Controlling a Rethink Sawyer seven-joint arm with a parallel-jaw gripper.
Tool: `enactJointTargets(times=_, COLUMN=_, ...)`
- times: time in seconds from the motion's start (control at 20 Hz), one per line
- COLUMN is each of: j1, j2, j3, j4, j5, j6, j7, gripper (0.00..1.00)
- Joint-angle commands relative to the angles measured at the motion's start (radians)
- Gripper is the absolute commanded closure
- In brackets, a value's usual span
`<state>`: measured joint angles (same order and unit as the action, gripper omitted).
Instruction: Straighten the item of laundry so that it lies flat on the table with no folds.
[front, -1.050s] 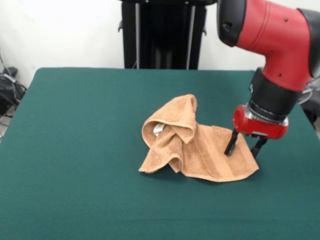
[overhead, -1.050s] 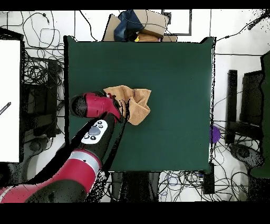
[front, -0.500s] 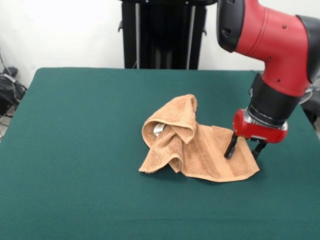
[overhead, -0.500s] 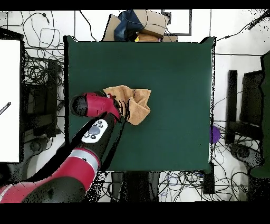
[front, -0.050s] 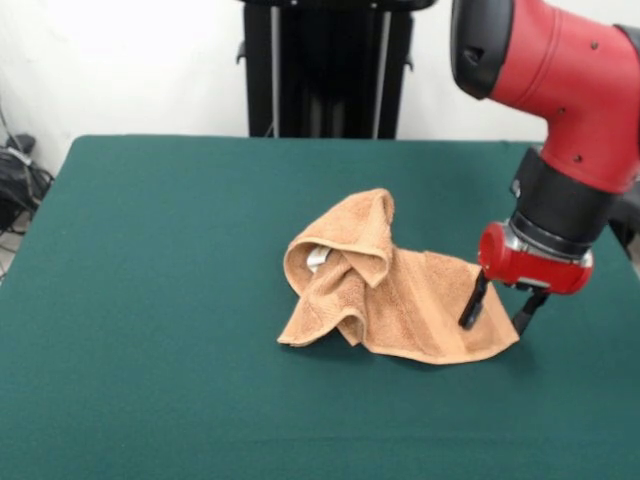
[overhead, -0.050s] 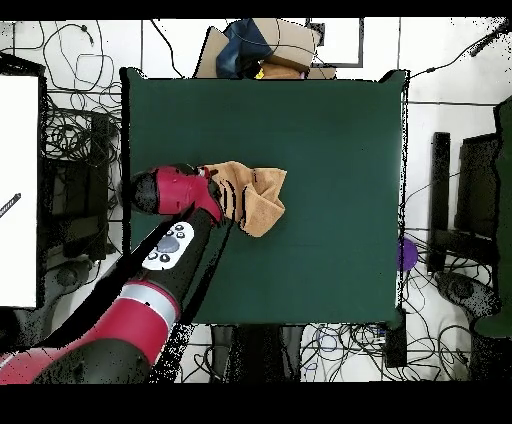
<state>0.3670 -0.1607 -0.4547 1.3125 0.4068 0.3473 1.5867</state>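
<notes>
Gripper (front, -0.050s: 497, 312) has slid outward along the towel's flat corner since a second ago; towel (front, -0.050s: 385, 285) itself unmoved.

From across the table: fingers spread apart and pointing down, holding nothing, one tip on the cloth near its right corner, the other just past the edge over the bare table (front, -0.050s: 150, 300). Towel sits around the middle of the green top, bunched into a hooded hump on its left half, flat flap running right toward the claw; long axis roughly left-right, so the crumpled bulk lies to the claw's left. Likely next a pinch on that corner and a pull away from the hump. Small white label (front, -0.050s: 317, 258) tucked under the hood, no readable writing.
</notes>
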Motion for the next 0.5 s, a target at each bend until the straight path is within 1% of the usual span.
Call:
enactJointTargets(times=0.05, j1=-0.003, j2=0.029, j3=0.018, j4=-0.059, j5=0.05, j6=0.126, j7=0.291, gripper=0.0)
enactJointTargets(times=0.25, j1=-0.009, j2=0.006, j3=0.047, j4=-0.001, j5=0.026, j6=0.099, j7=0.252, gripper=0.0)
enactJointTargets(times=0.3, j1=-0.007, j2=0.017, j3=0.044, j4=-0.003, j5=0.019, j6=0.119, j7=0.244, gripper=0.0)
enactJointTargets(times=0.5, j1=-0.02, j2=0.04, j3=0.067, j4=-0.002, j5=0.015, j6=0.125, j7=0.231, gripper=0.0)
